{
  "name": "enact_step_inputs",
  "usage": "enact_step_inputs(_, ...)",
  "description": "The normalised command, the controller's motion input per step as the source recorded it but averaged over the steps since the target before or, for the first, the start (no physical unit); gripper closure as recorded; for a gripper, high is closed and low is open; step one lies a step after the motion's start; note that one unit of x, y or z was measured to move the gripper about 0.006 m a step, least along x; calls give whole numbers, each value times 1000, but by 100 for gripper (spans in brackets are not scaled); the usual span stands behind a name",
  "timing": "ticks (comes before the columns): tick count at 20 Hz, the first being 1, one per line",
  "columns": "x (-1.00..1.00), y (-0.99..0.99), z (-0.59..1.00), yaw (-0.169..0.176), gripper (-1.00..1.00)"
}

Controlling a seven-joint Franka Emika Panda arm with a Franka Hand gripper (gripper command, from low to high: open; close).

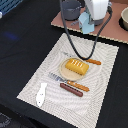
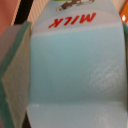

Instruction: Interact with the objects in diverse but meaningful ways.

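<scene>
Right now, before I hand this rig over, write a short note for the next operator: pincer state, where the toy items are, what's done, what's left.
Pincer: shut on the pale blue milk carton, at the near edge of the brown board behind the placemat. I cannot tell whether the carton is lifted or standing.
Bread: on the plate, mid-placemat.
Sausage: lying on the placemat beside the fork.
White bottle figure: lying at the placemat's near corner, on the exterior view's left.
Done: carton grasped.
Left: probably set the carton down somewhere sensible, then handle the bread, sausage and bottle figure.
</scene>
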Motion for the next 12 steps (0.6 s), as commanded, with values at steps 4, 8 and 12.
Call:
enact_step_inputs(4,210,88,-471,1,100)
enact_step_inputs(8,6,48,-506,0,100)
enact_step_inputs(12,-29,62,-204,0,100)
